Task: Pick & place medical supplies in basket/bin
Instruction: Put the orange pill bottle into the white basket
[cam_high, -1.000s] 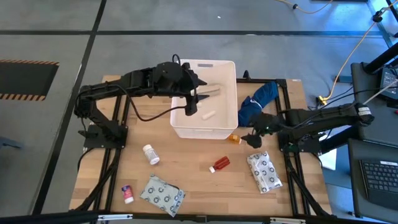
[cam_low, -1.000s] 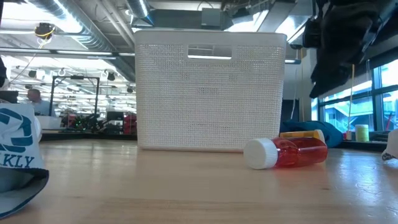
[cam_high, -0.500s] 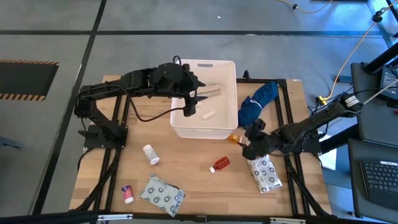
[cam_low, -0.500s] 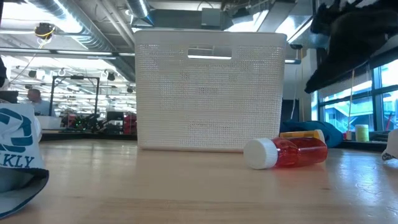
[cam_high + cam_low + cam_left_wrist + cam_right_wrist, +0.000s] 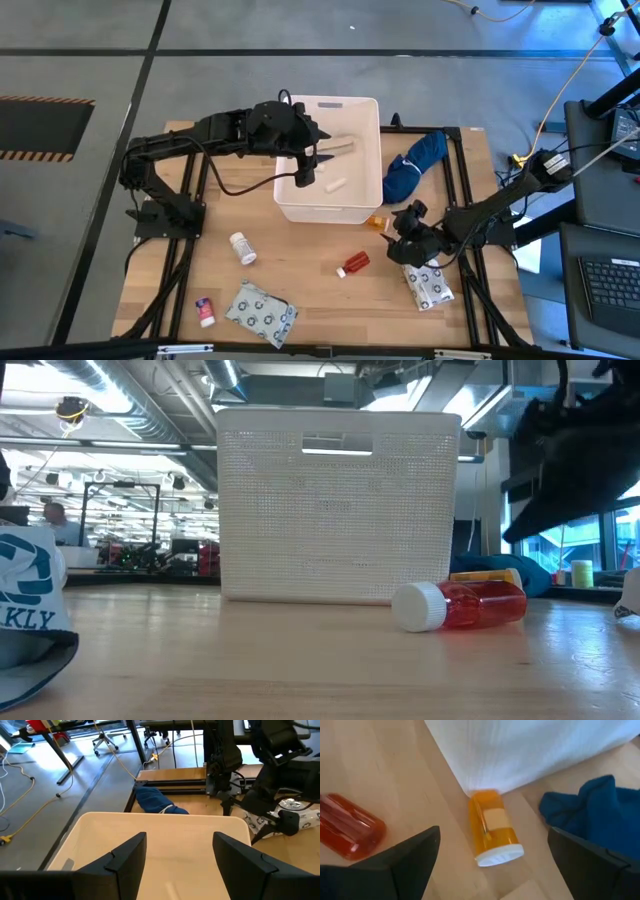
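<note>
Right gripper (image 5: 394, 232) hung with fingers spread wide and empty above the orange vial (image 5: 491, 827), which we saw lying against the white tub's (image 5: 369, 140) near corner. Left gripper (image 5: 305, 172) hovered parted above the tub, holding nothing. We noted the red vial (image 5: 354, 264) nearby.

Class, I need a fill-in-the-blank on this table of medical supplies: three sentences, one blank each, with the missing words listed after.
1. The orange vial lies on its side against a corner of the white ____.
2. The left hand hangs open over the ____.
3. The red vial has a ____ cap.

Missing words: bin; bin; white
</note>
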Robot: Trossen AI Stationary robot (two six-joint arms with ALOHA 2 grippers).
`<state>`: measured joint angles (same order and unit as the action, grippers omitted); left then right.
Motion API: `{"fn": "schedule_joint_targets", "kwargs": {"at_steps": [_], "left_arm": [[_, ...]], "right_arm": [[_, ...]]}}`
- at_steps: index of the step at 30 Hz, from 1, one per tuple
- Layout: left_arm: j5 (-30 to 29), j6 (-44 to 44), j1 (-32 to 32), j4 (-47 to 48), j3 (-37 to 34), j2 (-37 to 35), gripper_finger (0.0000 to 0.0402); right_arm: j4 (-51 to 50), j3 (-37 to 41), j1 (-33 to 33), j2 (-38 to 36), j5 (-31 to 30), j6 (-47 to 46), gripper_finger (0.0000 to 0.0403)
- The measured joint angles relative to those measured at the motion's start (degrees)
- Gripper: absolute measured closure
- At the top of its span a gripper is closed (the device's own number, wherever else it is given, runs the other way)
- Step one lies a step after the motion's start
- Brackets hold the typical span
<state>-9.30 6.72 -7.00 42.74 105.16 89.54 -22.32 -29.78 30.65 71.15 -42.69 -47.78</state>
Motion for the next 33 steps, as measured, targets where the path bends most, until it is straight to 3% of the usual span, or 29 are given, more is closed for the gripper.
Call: {"fn": "schedule_joint_targets", "kwargs": {"at_steps": [7, 12, 19, 33], "left_arm": [[0.02, -0.07, 0.04, 0.02, 0.0, 0.0, 0.0181], [0.01, -0.83, 0.04, 0.01, 0.0, 0.0, 0.0181], [0.02, -4.61, 0.04, -0.02, 0.0, 0.0, 0.0181], [0.0, -10.67, 0.04, -0.32, 0.0, 0.0, 0.0181]], "right_arm": [[11.73, 7.02, -0.02, -0.06, 0.02, 0.68, 0.0034], [21.37, 11.67, -0.11, -0.06, -2.64, 7.34, 0.0034], [31.5, 17.83, -1.79, -0.06, -3.77, 9.82, 0.0034], [48.58, 25.33, -10.56, 0.0, 8.34, 26.44, 0.0034]]}}
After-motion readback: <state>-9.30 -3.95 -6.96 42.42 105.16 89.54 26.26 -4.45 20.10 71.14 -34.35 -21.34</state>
